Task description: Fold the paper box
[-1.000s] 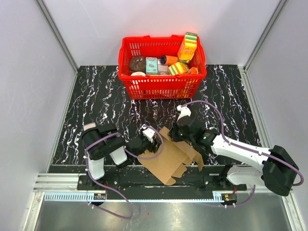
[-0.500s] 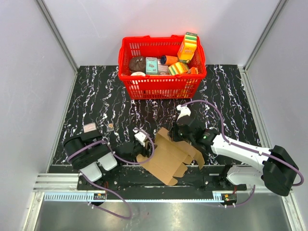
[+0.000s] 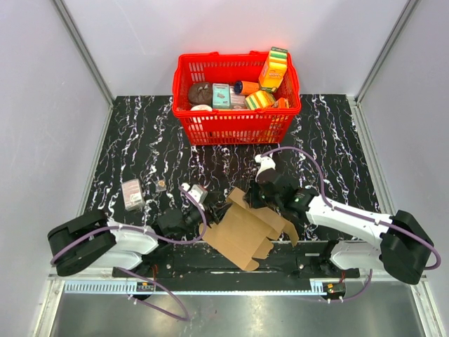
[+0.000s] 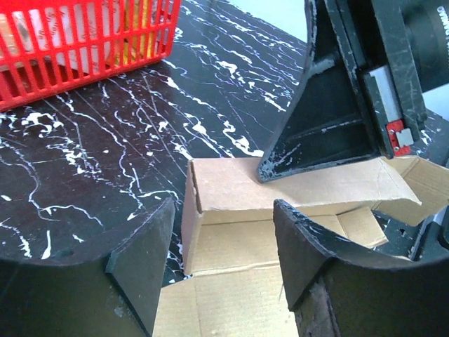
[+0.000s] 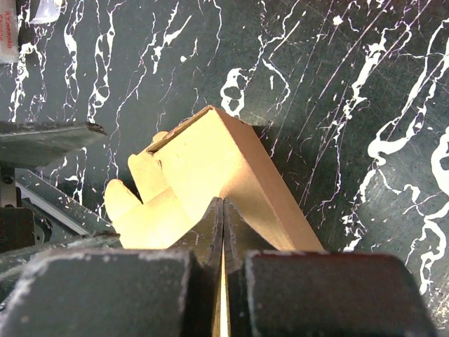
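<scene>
Clearly the folding is midway: the paper box lies at about 6 o'clock on the counter, near its front edge. It is mostly flat, with one panel creased up on its 12 o'clock side. The right end effector is closed, its tips bearing on that raised panel (whether a thin edge is nipped between them I cannot tell). The left end effector stands open, raised above the sheet's 9 o'clock edge, gripping nothing. Next, I judge, the left should lift or push the free side panel up against the crease, while the right pins firmly so the sheet does not slide.
</scene>
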Robot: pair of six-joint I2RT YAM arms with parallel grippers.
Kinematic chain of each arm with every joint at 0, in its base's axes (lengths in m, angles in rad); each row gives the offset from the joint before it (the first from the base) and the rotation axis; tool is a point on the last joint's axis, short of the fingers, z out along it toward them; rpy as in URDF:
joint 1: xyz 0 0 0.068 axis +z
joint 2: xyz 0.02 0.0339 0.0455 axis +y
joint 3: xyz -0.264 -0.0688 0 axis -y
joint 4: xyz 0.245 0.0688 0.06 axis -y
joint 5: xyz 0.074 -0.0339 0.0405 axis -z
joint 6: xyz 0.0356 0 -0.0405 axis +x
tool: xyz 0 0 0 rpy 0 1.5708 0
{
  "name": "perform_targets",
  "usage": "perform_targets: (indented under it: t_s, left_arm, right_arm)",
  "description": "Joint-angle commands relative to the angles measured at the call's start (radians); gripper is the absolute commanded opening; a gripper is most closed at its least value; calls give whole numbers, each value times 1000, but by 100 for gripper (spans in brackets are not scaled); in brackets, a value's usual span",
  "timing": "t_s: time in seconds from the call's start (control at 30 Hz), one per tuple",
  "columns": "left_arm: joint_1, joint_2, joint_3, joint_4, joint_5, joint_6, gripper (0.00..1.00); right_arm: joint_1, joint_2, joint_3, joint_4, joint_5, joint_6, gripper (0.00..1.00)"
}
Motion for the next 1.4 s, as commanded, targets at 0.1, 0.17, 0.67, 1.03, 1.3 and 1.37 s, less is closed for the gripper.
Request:
perform_targets:
  t_s: [0.1,0.17,0.67,1.03,1.3,1.37]
  left_arm:
    - [-5,-122,23,-171,-113,5,60]
    - [-5,-148,20,-207,-141,-1,59]
    - [-5,8,72,-248,-167,-27,15]
    - [-5,144,118,-174,-10,-25,8]
    - [-5,203,186,-200,-6,2,9]
    - [-3,189,184,-232,0,1,9]
  right_arm:
    - [-2,14,0,9,-36,-15,0]
    - [-2,17,0,9,-42,-16,0]
    - [-2,-16,22,-1,-57,-18,0]
    - [-2,-14,-14,22,-65,1,0]
    - [0,-19,-29,32,-71,11,0]
    - [-2,-23,-29,32,-71,13,0]
